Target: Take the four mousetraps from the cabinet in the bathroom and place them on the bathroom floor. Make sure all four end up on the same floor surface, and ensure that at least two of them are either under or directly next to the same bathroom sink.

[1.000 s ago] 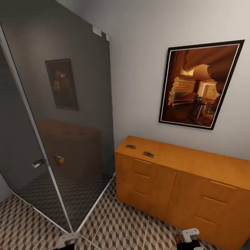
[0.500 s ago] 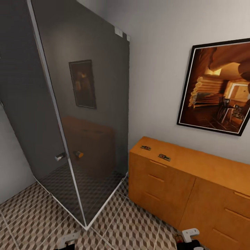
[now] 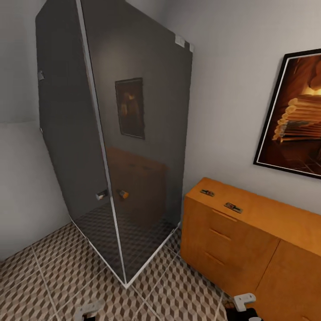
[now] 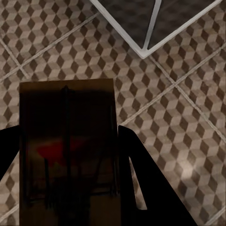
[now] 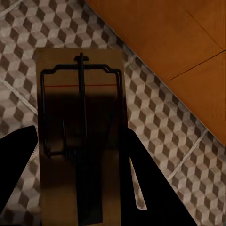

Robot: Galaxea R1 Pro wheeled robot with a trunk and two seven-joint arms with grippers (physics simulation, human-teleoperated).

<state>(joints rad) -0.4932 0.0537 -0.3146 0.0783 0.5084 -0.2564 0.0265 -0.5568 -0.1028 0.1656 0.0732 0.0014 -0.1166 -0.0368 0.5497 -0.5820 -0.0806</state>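
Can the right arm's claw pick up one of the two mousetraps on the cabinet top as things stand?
Probably not. The right claw is shut on a mousetrap already, and the two mousetraps lie on the cabinet, well off from it.

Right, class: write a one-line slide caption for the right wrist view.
Right gripper holding a wooden mousetrap above the cube-patterned bathroom floor, beside the orange-brown cabinet.

Two mousetraps (image 3: 207,192) (image 3: 233,207) flat on cabinet (image 3: 267,218) top — two more (image 4: 68,150) (image 5: 80,141) held above bathroom floor (image 4: 183,122).
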